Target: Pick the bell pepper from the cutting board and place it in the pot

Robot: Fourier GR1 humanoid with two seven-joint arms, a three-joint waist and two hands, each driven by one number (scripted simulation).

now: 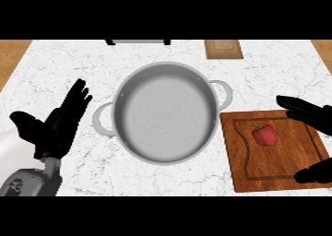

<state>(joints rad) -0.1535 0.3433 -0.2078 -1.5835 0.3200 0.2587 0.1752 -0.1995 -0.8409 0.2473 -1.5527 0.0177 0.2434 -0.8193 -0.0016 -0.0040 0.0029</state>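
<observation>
Bell pepper on cutting board, long axis near-to-far, stem end far

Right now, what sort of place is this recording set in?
Probably a kitchen counter: a white marbled worktop carries a large round steel pot with two handles and a brown wooden cutting board with a small red bell pepper on it.

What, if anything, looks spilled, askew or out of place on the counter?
Nothing stands out. The pot sits upright and empty, the bell pepper lies intact on the cutting board, and the right hand is open at its right edge. No spill shows on the counter.
</observation>
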